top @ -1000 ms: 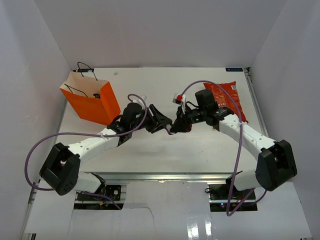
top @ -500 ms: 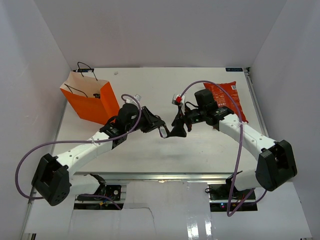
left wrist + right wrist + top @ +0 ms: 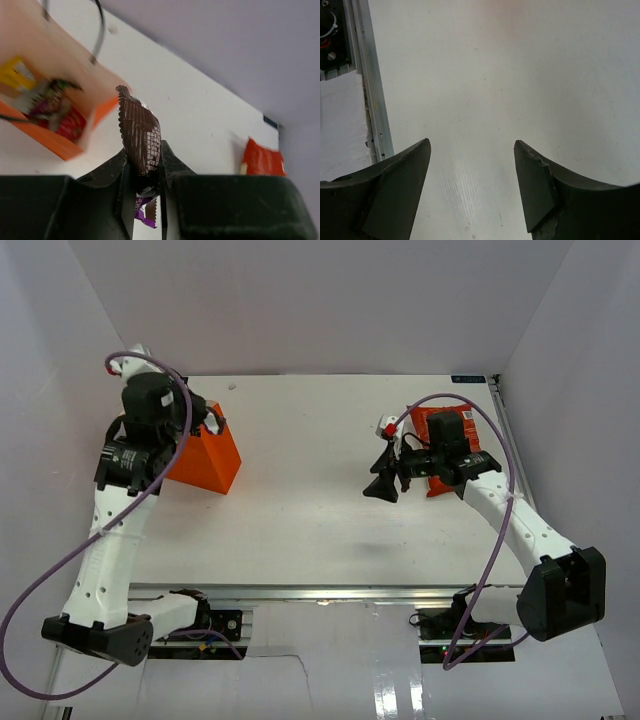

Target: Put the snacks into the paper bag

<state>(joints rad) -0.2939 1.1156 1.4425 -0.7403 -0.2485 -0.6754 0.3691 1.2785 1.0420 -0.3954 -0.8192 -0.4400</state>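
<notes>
The dark brown wrapper (image 3: 141,137) pinched in my left gripper (image 3: 143,172) is shiny film, finely ribbed along its crimped edge. My fingers (image 3: 110,175) are matt black plastic, and one tip of my right gripper (image 3: 472,150) looks slightly chipped. The boxy orange paper bag (image 3: 212,455) is matt outside and dull and pale inside. The red-orange crisp packet (image 3: 263,159) has a glossy sheen. The white table (image 3: 485,90) is matt with faint fine ribbing. The rail (image 3: 372,100) at its edge is brushed metal.

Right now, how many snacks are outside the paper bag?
2. A dark brown wrapper is pinched in the left hand, near the paper bag; the red crisp packet lies on the table's right side. Others may be hidden.
</notes>
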